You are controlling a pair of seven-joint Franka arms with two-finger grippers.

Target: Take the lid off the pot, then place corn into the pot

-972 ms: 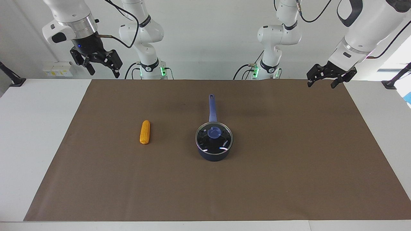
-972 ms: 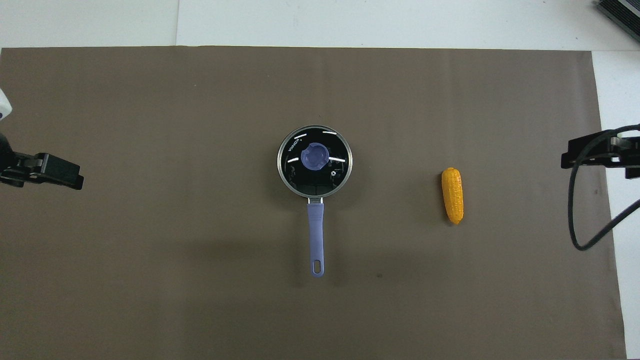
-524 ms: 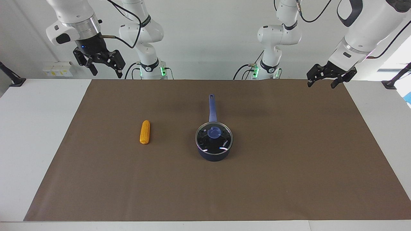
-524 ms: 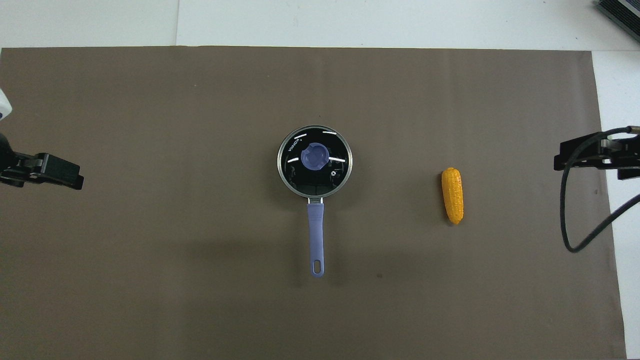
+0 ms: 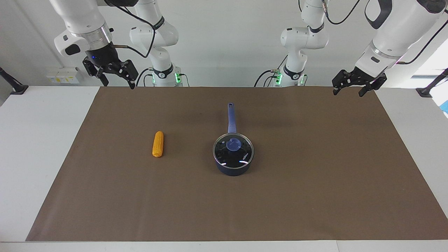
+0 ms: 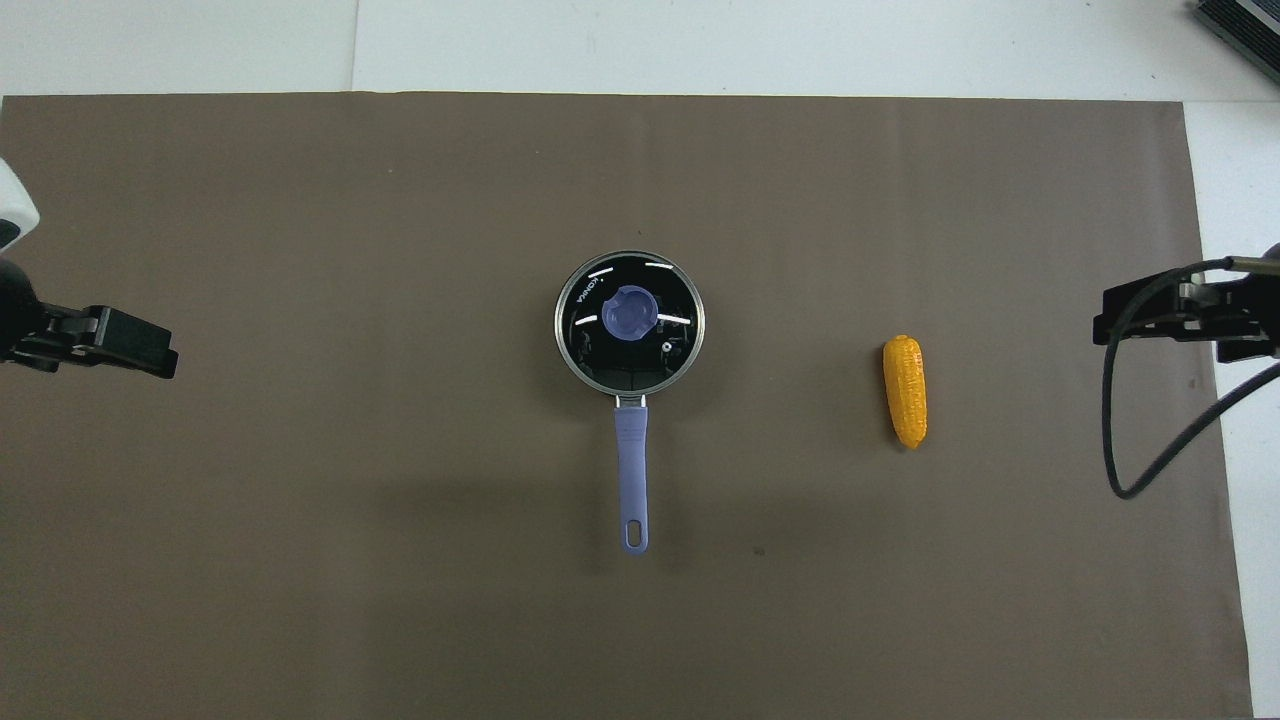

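The dark blue pot stands mid-mat, its long handle pointing toward the robots. The glass lid with a blue knob rests on it, closing it. The yellow corn lies flat on the mat beside the pot, toward the right arm's end. My right gripper hangs open and empty, high over the mat's edge at its own end; in the overhead view the right gripper is short of the corn. My left gripper hangs open and empty over the mat's edge at the left arm's end.
A brown mat covers most of the white table. Bare white strips run along both ends. A black cable loops down from the right wrist. A dark object sits at the table's corner.
The right gripper has moved in only a little. The left gripper has edged slightly inward. Pot, lid and corn have not moved.
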